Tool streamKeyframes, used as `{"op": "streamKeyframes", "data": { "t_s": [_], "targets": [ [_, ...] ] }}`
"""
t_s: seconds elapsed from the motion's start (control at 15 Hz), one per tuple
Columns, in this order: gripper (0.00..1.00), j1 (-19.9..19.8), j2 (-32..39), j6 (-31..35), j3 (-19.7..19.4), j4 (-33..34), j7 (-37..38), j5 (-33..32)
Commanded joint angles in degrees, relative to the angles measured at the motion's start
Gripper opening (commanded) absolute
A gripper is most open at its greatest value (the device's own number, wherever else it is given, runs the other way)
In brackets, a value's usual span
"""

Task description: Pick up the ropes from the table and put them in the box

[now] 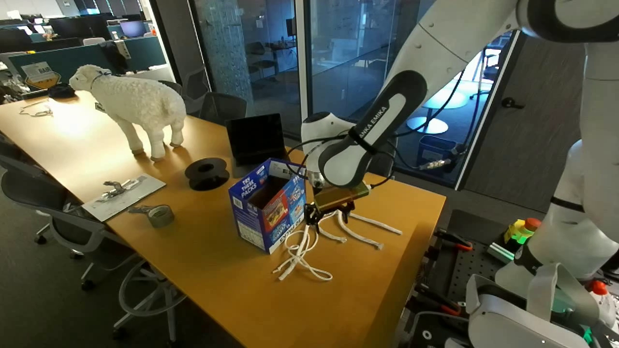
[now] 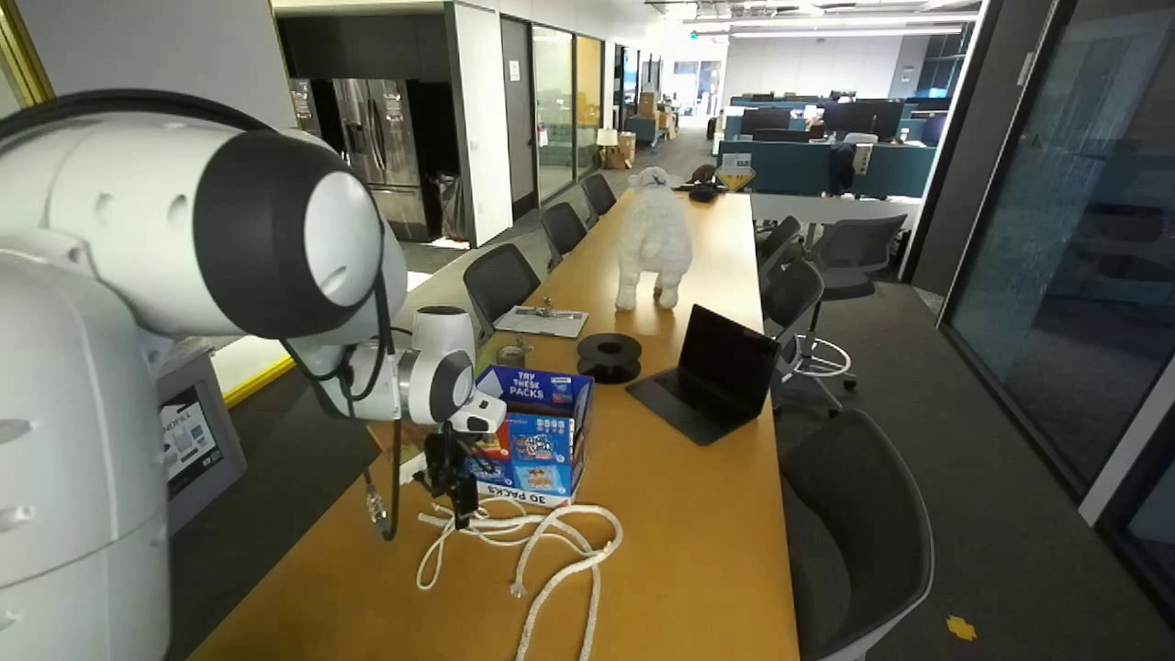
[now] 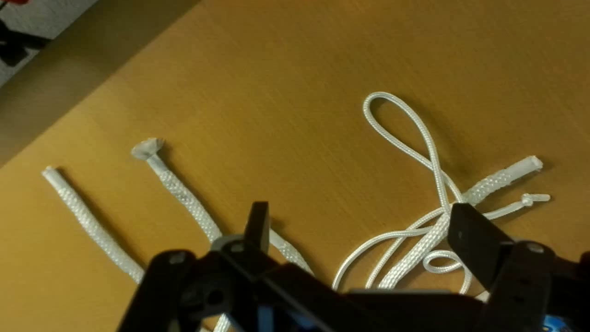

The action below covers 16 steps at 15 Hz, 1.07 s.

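Note:
Several white ropes (image 1: pixel 361 237) lie loosely curved and looped on the tan-orange table (image 1: pixel 338 314), beside the box. They also show in an exterior view (image 2: pixel 587 562) and in the wrist view (image 3: pixel 417 253). The blue printed box (image 1: pixel 251 224) stands upright with its top open, and shows in an exterior view (image 2: pixel 537 450). Its inside is mostly shadowed. My gripper (image 1: pixel 330 218) points down low over the ropes, next to the box. In the wrist view my gripper (image 3: pixel 362 221) is open, fingers wide apart, with rope strands below and between them. Its body hides part of the ropes.
A black laptop (image 2: pixel 725 367) and a black spool (image 1: pixel 207 174) stand beyond the box. A tape roll (image 1: pixel 160 216) and a clipboard (image 1: pixel 125 195) lie near one long edge. A white toy sheep (image 1: pixel 140 101) stands farther along. Chairs (image 2: pixel 854 514) flank the table.

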Motion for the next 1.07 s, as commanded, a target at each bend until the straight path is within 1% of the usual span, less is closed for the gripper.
{"op": "streamKeyframes", "data": {
  "t_s": [0.0,0.2,0.4,0.53,1.0],
  "targets": [
    [1.00,1.33,7.63,-1.07,-0.71,8.42,2.43,6.96],
    [1.00,2.05,12.73,-0.46,-0.72,13.11,4.04,11.50],
    [1.00,2.97,16.31,0.55,-0.87,16.39,5.68,14.23],
    [1.00,4.16,18.51,1.53,-1.26,17.96,6.91,14.33],
    [1.00,6.04,26.01,1.98,-1.41,23.36,8.18,14.19]
  ]
}}
